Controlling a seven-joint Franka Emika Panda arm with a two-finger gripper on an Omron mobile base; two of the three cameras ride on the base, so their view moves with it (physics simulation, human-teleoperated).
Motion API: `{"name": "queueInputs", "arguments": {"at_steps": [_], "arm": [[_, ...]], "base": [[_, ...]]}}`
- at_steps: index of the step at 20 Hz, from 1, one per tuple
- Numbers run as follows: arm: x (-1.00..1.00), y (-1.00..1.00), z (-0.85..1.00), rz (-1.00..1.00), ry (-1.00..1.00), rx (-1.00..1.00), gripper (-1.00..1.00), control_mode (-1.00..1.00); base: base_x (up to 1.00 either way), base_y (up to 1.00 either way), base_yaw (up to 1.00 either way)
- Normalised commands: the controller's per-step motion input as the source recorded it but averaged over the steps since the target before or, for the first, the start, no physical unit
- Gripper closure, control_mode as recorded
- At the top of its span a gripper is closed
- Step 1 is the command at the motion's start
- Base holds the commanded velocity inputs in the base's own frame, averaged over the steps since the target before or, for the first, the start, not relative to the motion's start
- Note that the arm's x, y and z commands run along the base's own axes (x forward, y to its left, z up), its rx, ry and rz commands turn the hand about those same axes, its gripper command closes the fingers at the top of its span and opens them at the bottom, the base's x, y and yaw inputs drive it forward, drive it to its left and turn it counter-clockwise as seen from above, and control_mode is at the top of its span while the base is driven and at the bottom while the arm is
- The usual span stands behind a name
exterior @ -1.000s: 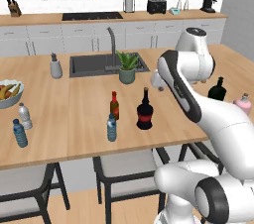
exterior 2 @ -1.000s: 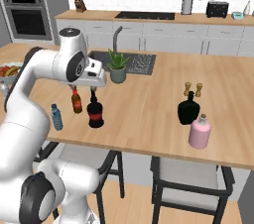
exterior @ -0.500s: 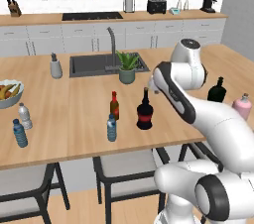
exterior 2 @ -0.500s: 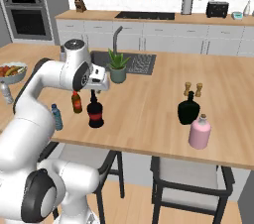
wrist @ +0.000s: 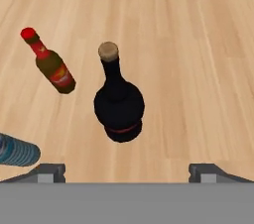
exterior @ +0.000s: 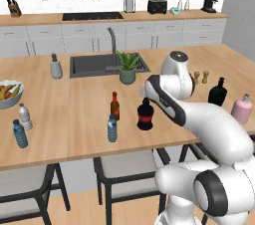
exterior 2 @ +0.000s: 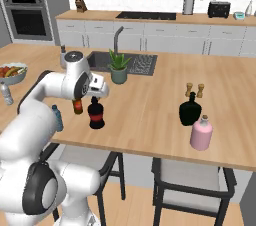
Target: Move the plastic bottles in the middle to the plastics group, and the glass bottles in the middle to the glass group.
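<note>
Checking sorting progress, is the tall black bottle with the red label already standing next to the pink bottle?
No, the tall black bottle stands mid-counter beside the brown bottle, far from the pink bottle.

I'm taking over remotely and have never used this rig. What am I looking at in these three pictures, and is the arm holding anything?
You see a white robot arm on a driving base, in a rendered kitchen. Two pictures come from cameras on the base, behind the arm to its left and right; the third looks down from the hand itself.

On the wooden island, in the middle, stand a tall black bottle with a red label, a slim brown bottle with a red cap and a small blue water bottle. At the left edge stand two more water bottles by a fruit bowl. To the right are a squat black bottle, a pink bottle and two wooden shakers.

The gripper hangs open above the tall black bottle, holding nothing.
</note>
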Motion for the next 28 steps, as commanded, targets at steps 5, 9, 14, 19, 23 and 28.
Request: {"name": "queueInputs", "arguments": {"at_steps": [5,9,14,19,23,28], "arm": [[0.07,0.13,-0.16,-0.12,0.0,-0.02,-1.0,-1.0],[0.32,0.09,-0.36,-0.03,-0.03,0.0,-1.0,-1.0],[0.38,0.11,-0.41,0.0,-0.03,0.0,-1.0,-1.0],[0.3,0.0,-0.13,0.0,0.0,0.0,-1.0,-1.0],[0.29,0.0,-0.14,0.01,0.0,0.0,-1.0,-1.0],[0.18,0.0,-0.16,0.02,0.0,0.0,-1.0,-1.0]], "base": [[0.0,0.0,0.0],[0.0,0.0,0.0],[0.0,0.0,0.0],[0.0,0.0,0.0],[0.0,0.0,0.0],[0.0,0.0,0.0]]}}
